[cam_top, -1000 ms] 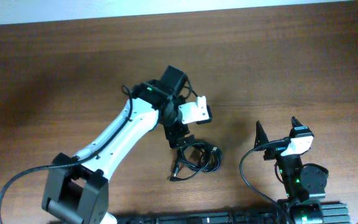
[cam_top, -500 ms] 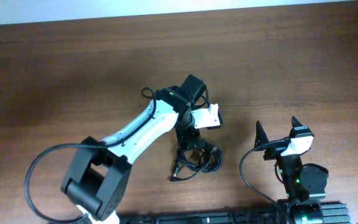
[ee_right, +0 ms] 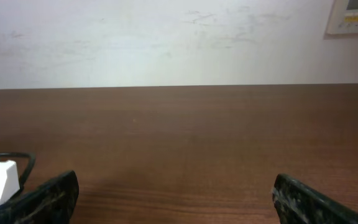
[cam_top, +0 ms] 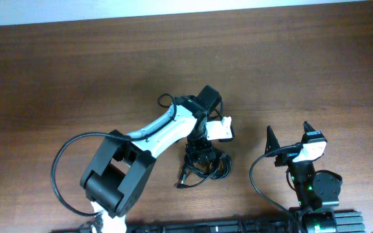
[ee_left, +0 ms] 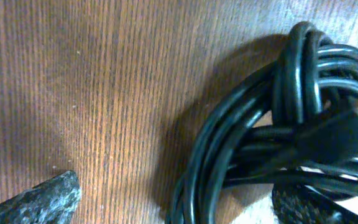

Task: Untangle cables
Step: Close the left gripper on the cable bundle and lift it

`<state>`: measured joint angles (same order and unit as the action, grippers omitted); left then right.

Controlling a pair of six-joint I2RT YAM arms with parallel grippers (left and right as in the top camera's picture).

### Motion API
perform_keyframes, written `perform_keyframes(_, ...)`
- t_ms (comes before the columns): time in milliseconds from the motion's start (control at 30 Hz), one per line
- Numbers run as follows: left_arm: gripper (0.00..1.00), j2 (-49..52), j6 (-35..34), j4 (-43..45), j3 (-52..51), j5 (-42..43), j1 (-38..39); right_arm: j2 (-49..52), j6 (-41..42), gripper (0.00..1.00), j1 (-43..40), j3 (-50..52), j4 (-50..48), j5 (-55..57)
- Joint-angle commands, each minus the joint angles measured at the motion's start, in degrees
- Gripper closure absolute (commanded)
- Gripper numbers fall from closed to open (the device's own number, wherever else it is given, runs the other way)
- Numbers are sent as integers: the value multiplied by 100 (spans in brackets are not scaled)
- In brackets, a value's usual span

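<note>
The left arm (cam_top: 154,129) is white-shelled with black joints, a white wrist block (cam_top: 222,128) and a thick black wire (cam_top: 58,169) looping from its base; the right arm (cam_top: 326,188) is black with a green light (cam_top: 310,188), white wrist cap (cam_top: 313,145) and dark, rough-grained pointed fingers (ee_right: 48,193).

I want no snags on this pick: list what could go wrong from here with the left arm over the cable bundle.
1. The cables are wound in a tight knot. The open left end effector straddles many strands, so closing may pinch several and tighten it.
2. The right end effector sits apart from the bundle, open, so nothing pins it. A pull would probably drag the whole bundle across the table.
</note>
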<state>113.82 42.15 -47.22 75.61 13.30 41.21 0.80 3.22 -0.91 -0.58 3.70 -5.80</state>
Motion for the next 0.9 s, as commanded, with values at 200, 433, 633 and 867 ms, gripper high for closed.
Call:
perform_keyframes(200,65,105,-92,118,-26,-177,28,-59,4,1,11,26,39,48)
perform_keyframes(433,77,435,-94,304,-26,-179,28,-59,4,1,11,26,39,48)
perform_keyframes(633,73,448,-94,439,-26,-177,28,-59,4,1,11,26,39,48)
perform_keyframes(867,100,448,-94,566,-24,-181,26,-59,4,1,11,26,39,50)
